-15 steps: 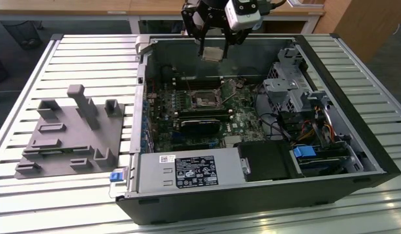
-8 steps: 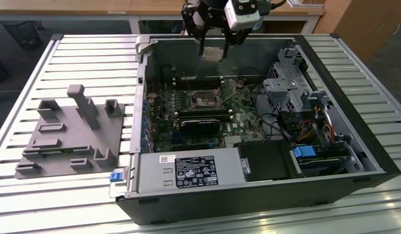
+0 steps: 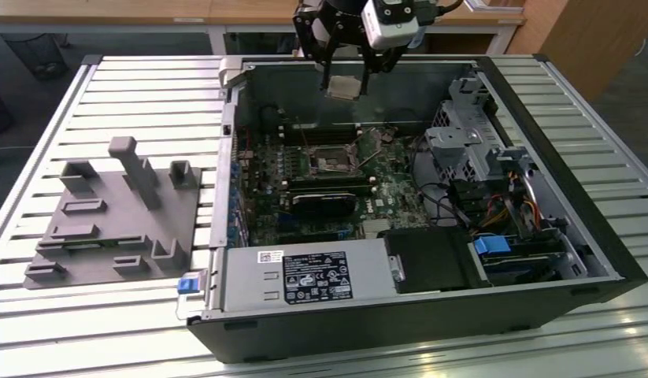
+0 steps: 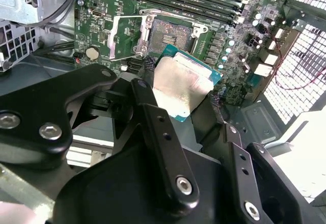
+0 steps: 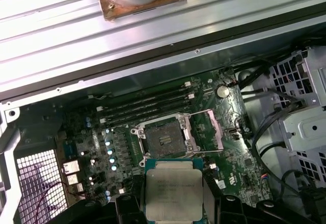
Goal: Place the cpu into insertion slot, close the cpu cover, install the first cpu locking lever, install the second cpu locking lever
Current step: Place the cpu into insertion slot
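Above the open computer case (image 3: pixel 408 323), exterior view: the gripper (image 3: pixel 345 79) hangs over the far part of the motherboard (image 3: pixel 263 169), fingers pointing down and clamped on the cpu (image 3: pixel 342 87), which rides well clear of the board. The insertion slot (image 3: pixel 329 163) lies roughly below the cpu. A grey fixture block (image 3: pixel 113 213) sits on the slatted table (image 3: pixel 145 87), to the exterior view's left of the case and well apart from the work.

Second wrist view: two black fingers (image 4: pixel 153 119) pinch the cpu (image 4: pixel 181 86) by opposite edges, silver top showing. The insertion slot (image 4: pixel 170 35) is dark and empty. The cpu cover (image 4: pixel 124 36) lies swung open beside it.

First wrist view: the cpu (image 5: pixel 174 193) is held flat between the fingers, with the insertion slot (image 5: pixel 163 138) well below and roughly under it. The cpu cover (image 5: pixel 209 132) is open at the slot's side.

Judgement: none of the four steps is done. The cpu is in hand and in the air; seating it, closing the cover and installing both levers all remain. The levers are thin but can be made out.
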